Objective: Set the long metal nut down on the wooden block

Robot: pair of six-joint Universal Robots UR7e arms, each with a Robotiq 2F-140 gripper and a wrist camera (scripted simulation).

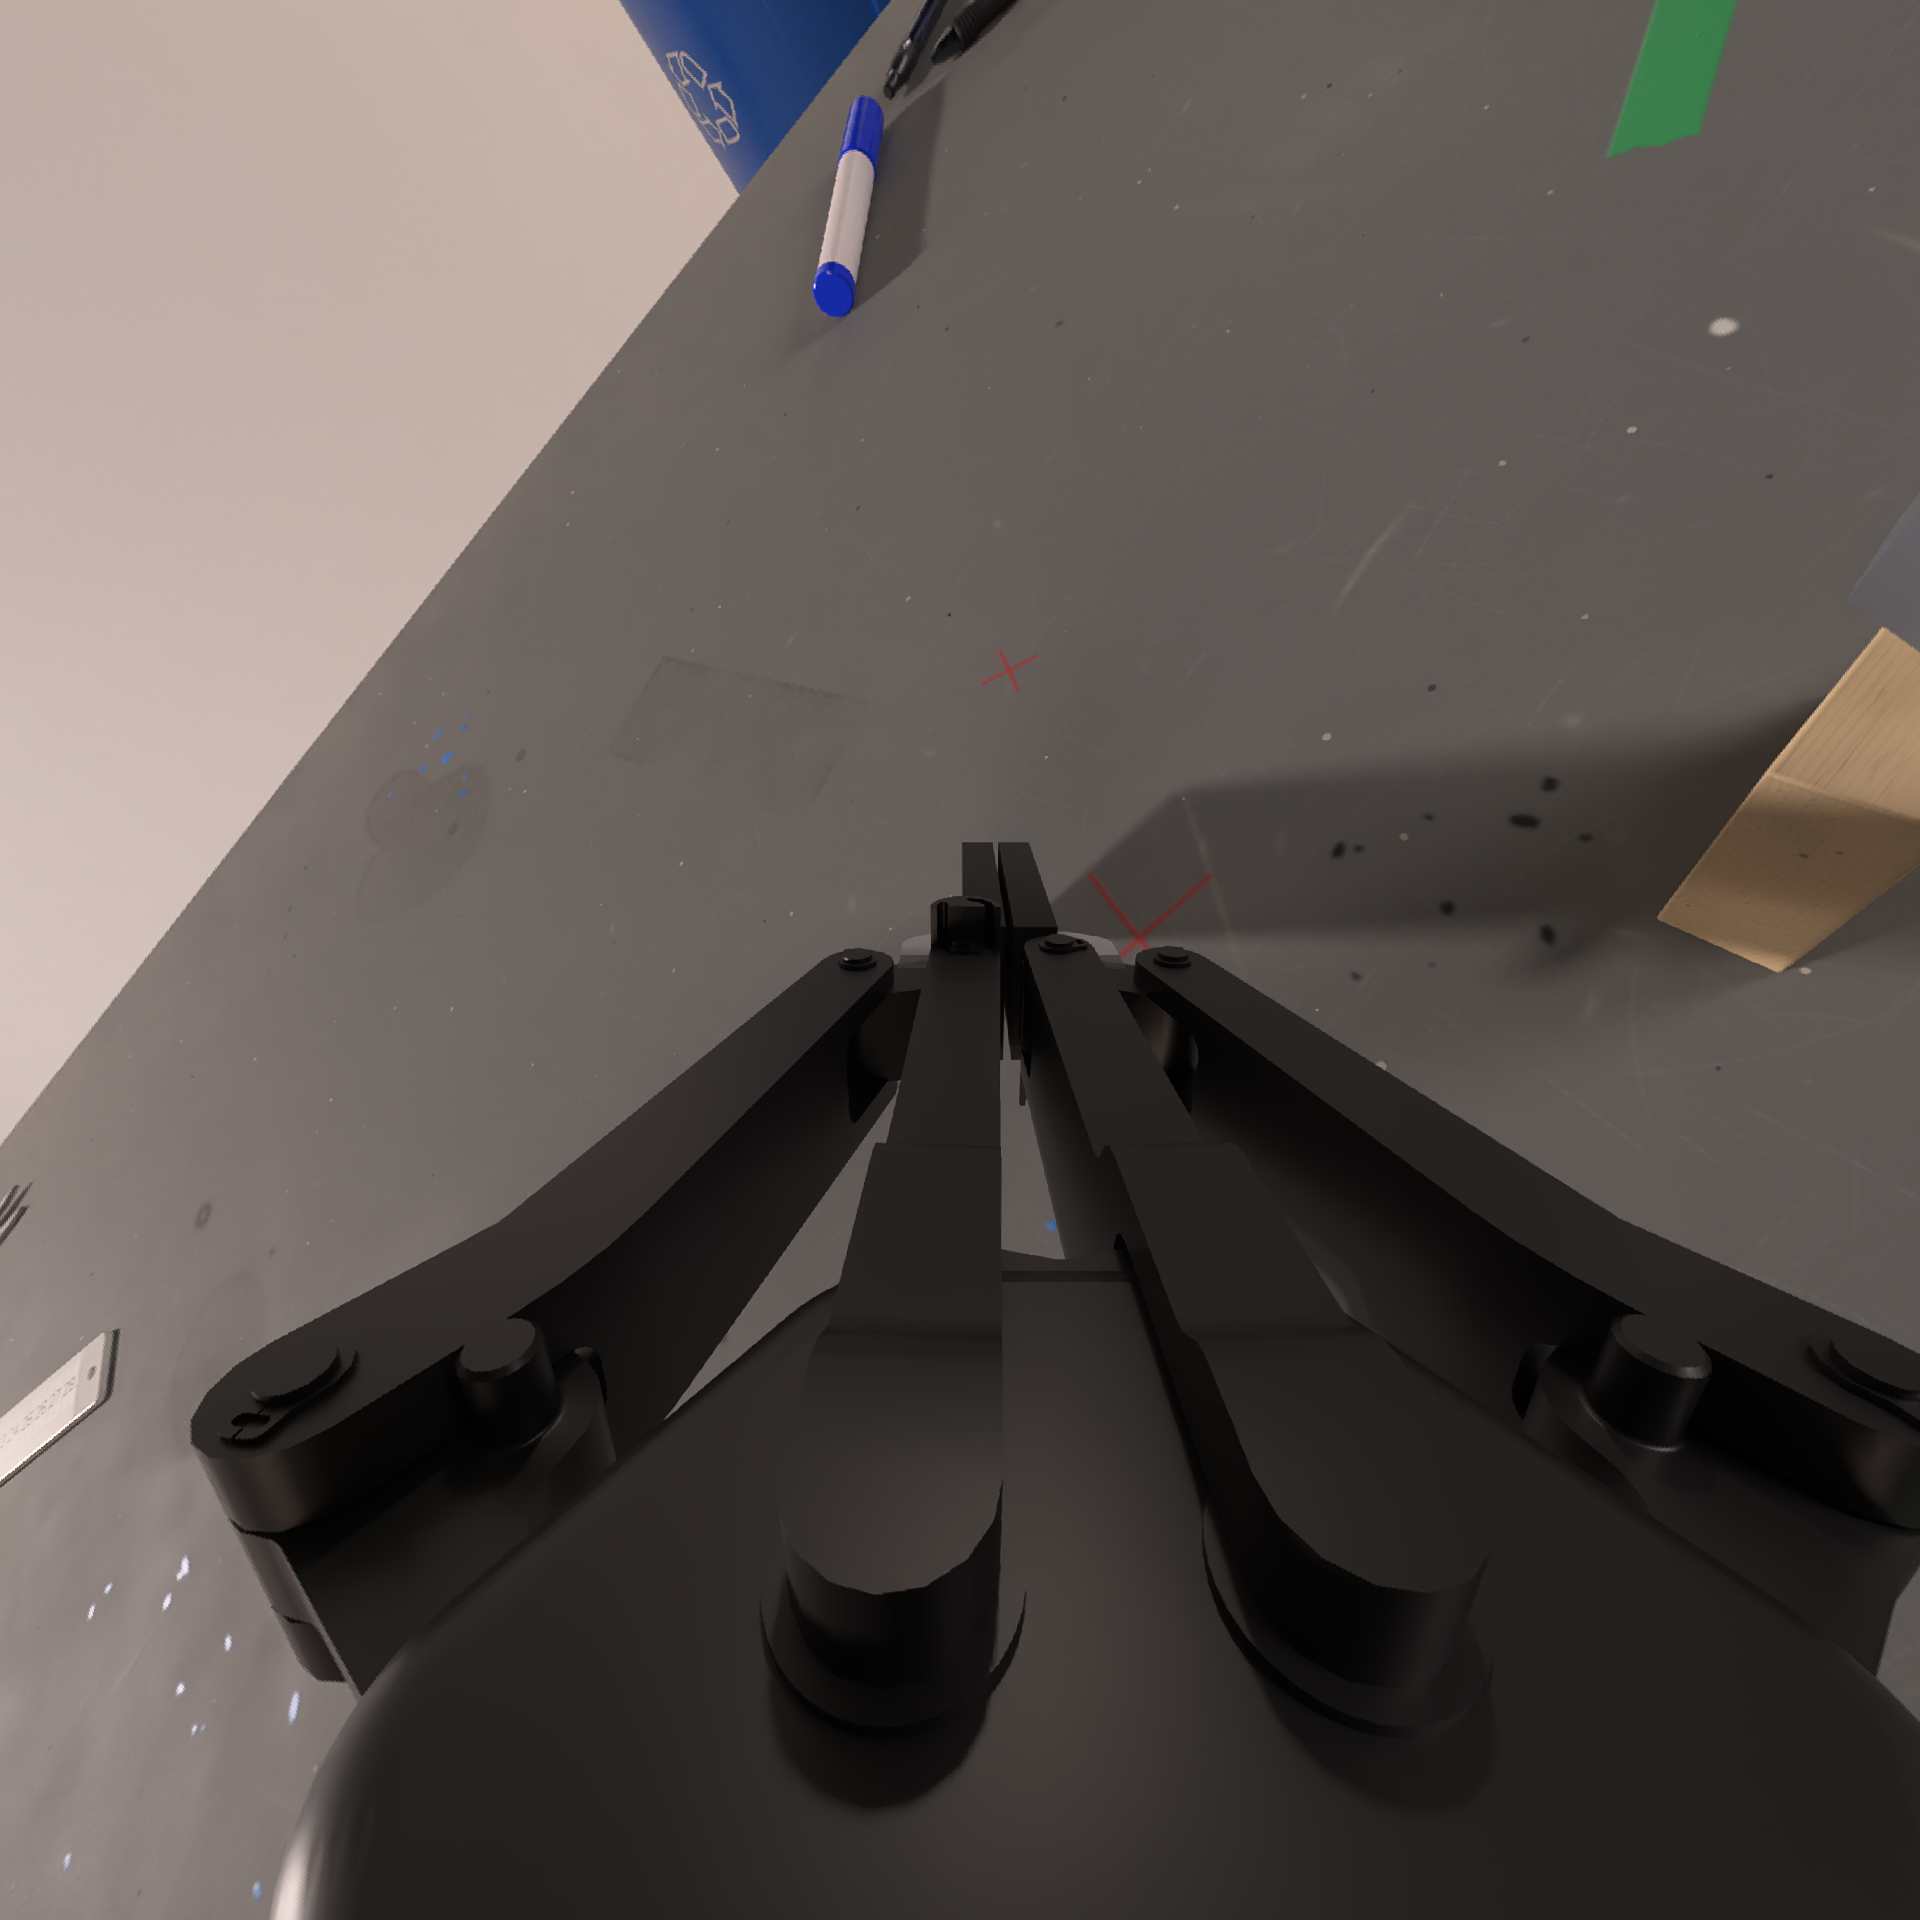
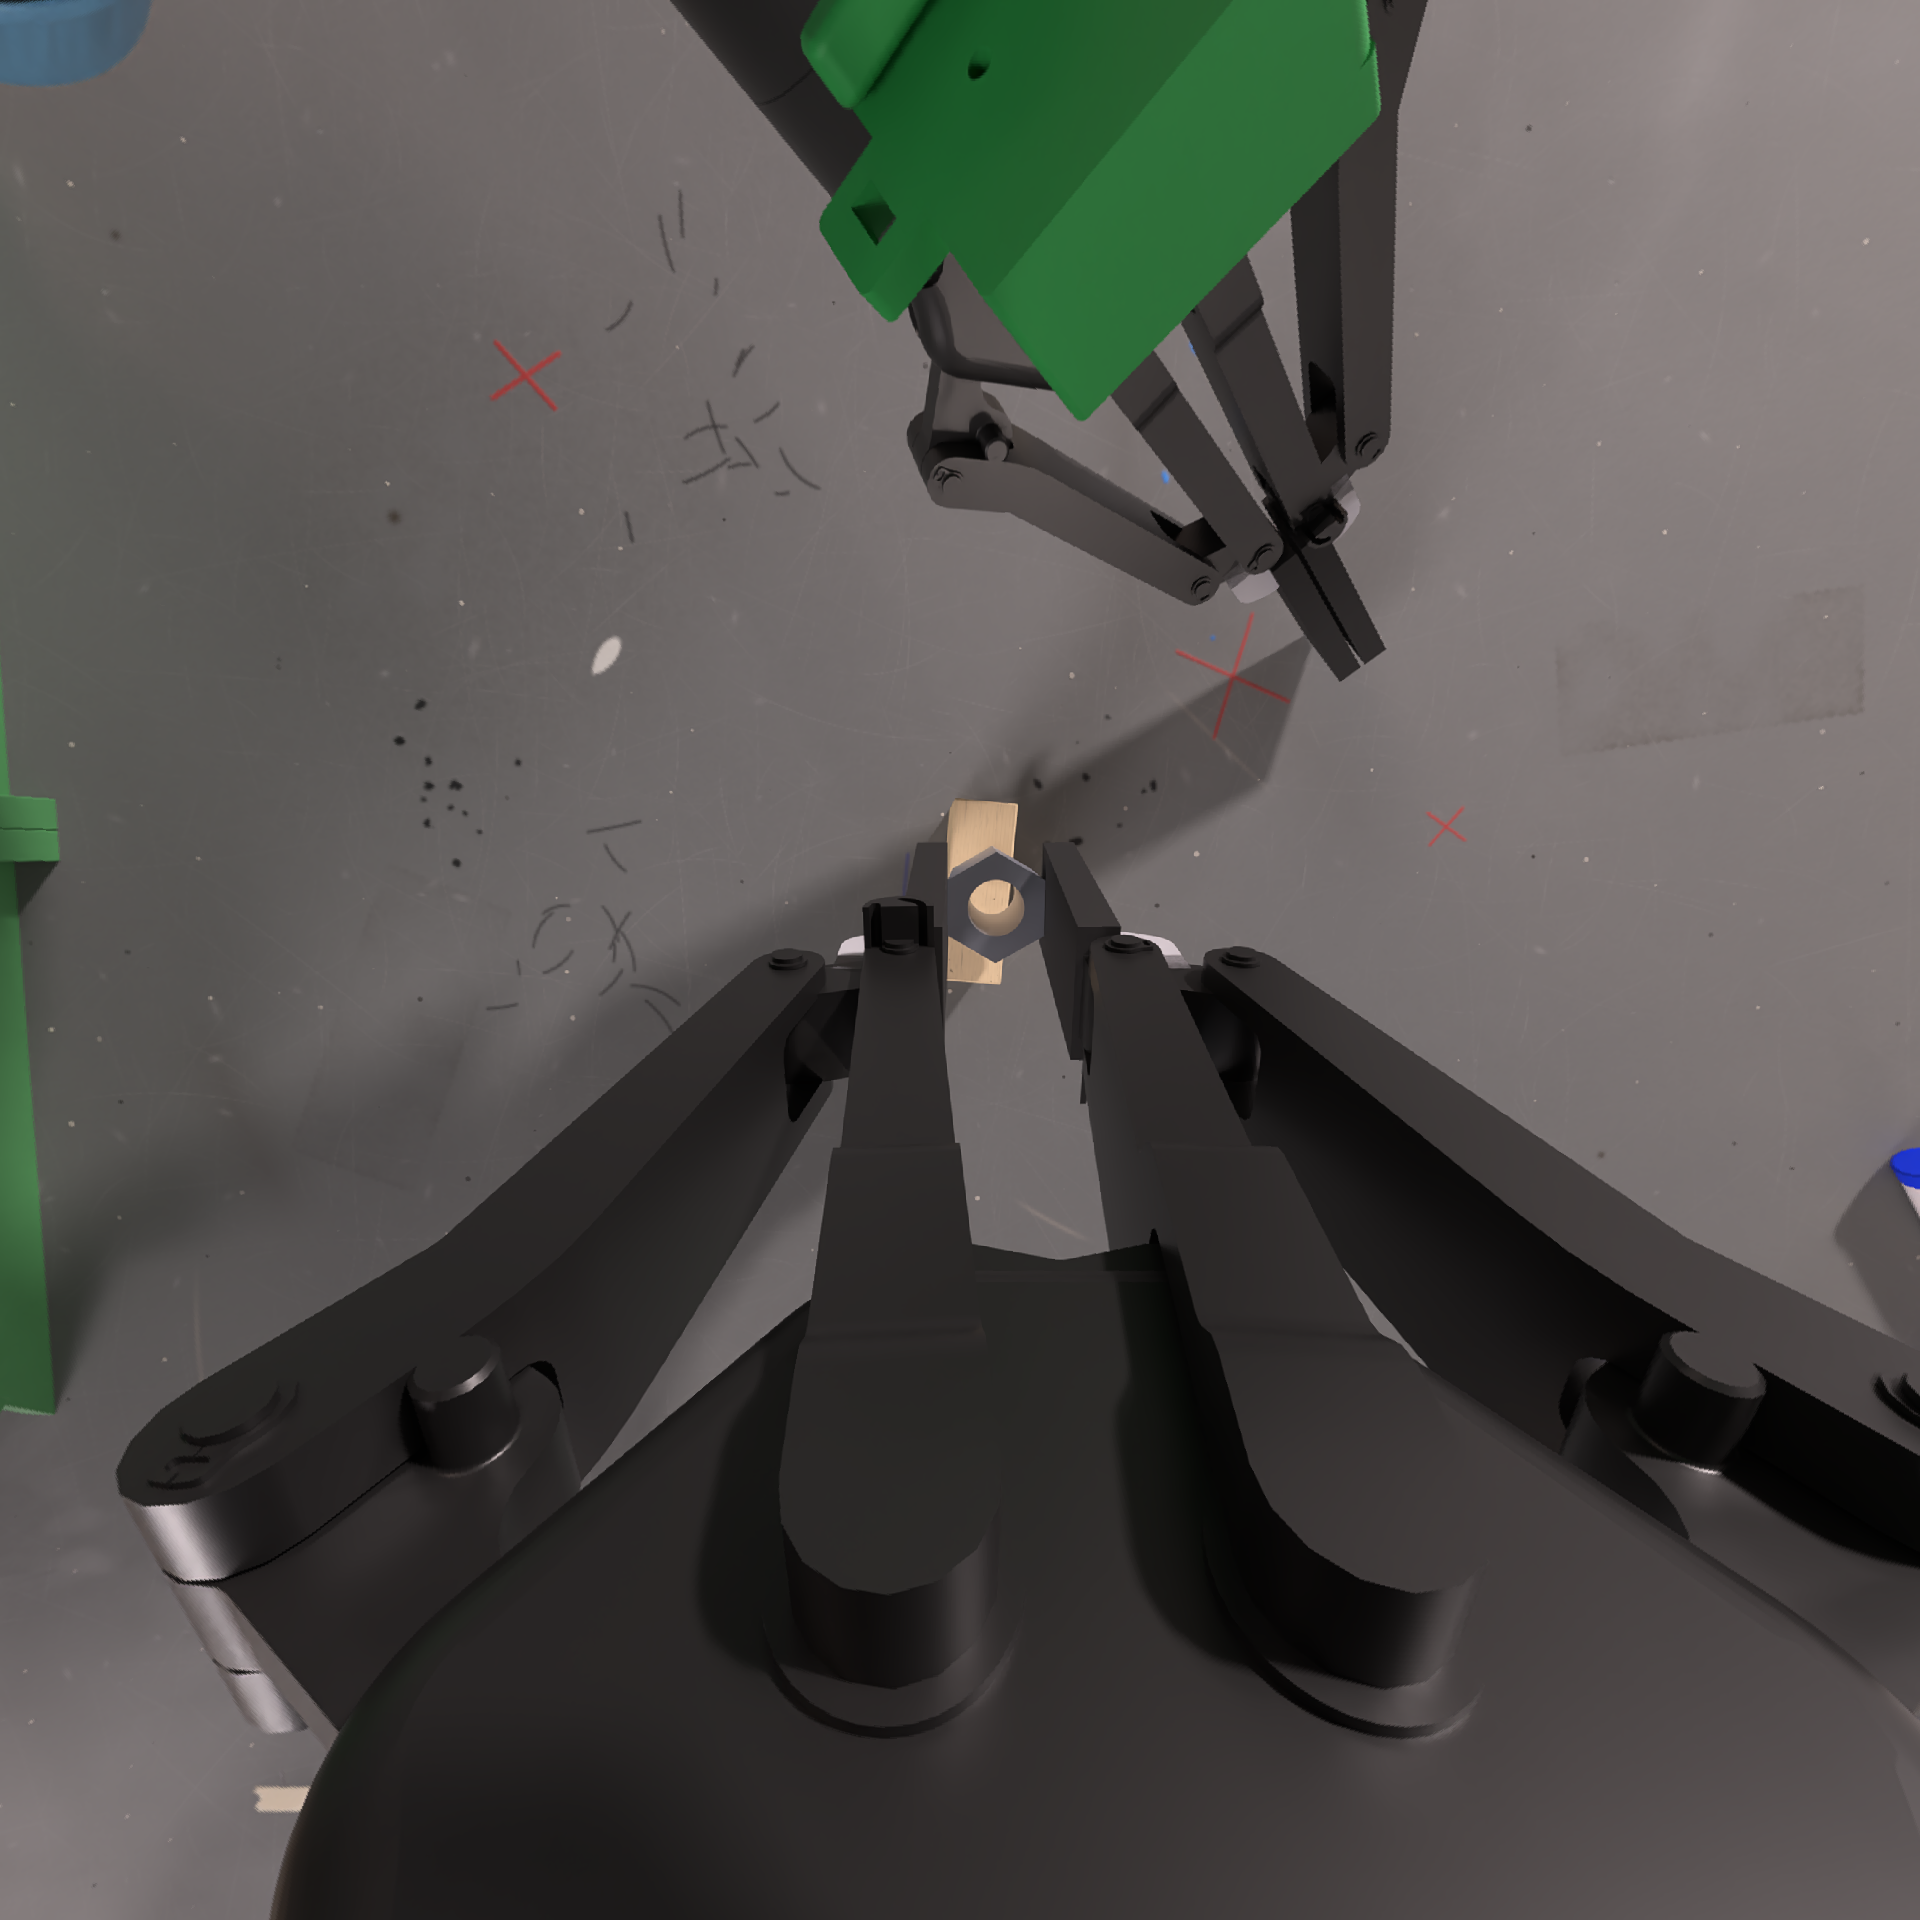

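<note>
In the right wrist view my right gripper points straight down and is shut on the long metal nut. The nut is grey and hexagonal, seen end-on, held upright over the pale wooden block; wood shows through its bore. I cannot tell whether the nut touches the block. In the left wrist view the block lies at the right edge, with a grey piece of the nut just above it. My left gripper is shut and empty, low over the table beside a red cross. It also shows in the right wrist view.
A blue-capped marker and black pens lie at the far table edge, beside a blue bin. A green strip is at the back. A green mount sits on the left arm, and a green frame stands at the left.
</note>
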